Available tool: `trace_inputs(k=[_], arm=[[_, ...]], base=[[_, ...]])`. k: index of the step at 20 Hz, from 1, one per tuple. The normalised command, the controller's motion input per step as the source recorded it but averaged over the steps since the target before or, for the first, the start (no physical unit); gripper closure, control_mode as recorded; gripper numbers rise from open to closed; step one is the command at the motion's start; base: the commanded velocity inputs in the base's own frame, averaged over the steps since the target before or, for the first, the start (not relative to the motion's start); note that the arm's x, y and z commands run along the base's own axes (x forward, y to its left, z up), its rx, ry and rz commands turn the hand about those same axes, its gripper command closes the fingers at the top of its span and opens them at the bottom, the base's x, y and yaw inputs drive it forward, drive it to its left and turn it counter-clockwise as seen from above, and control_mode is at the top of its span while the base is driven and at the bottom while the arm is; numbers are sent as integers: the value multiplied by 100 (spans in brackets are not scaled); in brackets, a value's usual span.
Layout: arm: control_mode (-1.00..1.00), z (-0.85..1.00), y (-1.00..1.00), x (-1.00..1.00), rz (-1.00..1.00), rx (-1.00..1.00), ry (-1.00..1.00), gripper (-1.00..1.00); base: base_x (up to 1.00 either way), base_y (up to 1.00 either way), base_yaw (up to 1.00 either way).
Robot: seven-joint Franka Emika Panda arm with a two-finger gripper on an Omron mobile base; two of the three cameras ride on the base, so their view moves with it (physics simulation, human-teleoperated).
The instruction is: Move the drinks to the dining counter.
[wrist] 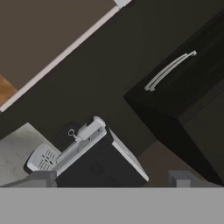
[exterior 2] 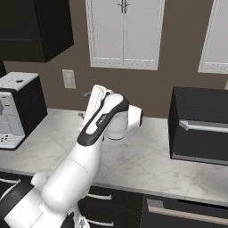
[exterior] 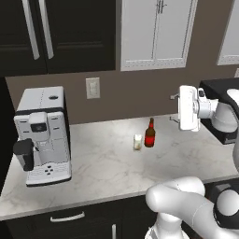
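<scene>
Nearest the lens, bottom right of the left base view: the white arm (exterior: pixel 186 205), bulking up from the lower edge, elbow bent, forearm off frame at the right. Higher, at right centre, the gripper (exterior: pixel 173 108) on its white hand, raised above the marbled worktop (exterior: pixel 102 163) and turned toward the coffee machine; fingers small and hard to read there. In the hand view, two grey finger tips (wrist: pixel 43 178) at the bottom, set far apart (jaws spread wide, nothing between them).

Left of frame in the left base view: a white coffee machine (exterior: pixel 42 135) on the worktop, dark spout facing forward. Above centre, a pale wall outlet (exterior: pixel 92 87) on the brown backsplash; dark cabinets upper left, white cabinet doors (exterior: pixel 156 32) upper centre. Along the bottom edge, a dark drawer front with a silver handle (exterior: pixel 67 217). In the right base view, a black microwave (exterior 2: pixel 200 124) at right on the same worktop.

Centre of the left base view: red bottle (exterior: pixel 150 134), upright, long axis vertical, neck pointing straight up, toward the back of the worktop. Just beside it on the left, the small whitish glass (exterior: pixel 137 142), also upright (touching or not, cannot tell). Open marble between the pair and the coffee machine; gripper up and to their right, well apart.
</scene>
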Motion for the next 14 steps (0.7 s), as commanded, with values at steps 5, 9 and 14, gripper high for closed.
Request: trace_inputs(k=[5, 9, 14], arm=[[100, 0, 0, 0, 0, 0, 0, -100], [-100, 0, 0, 1, 0, 0, 1, -100], [-100, -2, 0, 18, -11, 0, 19, -100]], base=[[2, 1, 0], [0, 0, 0], [0, 0, 0]])
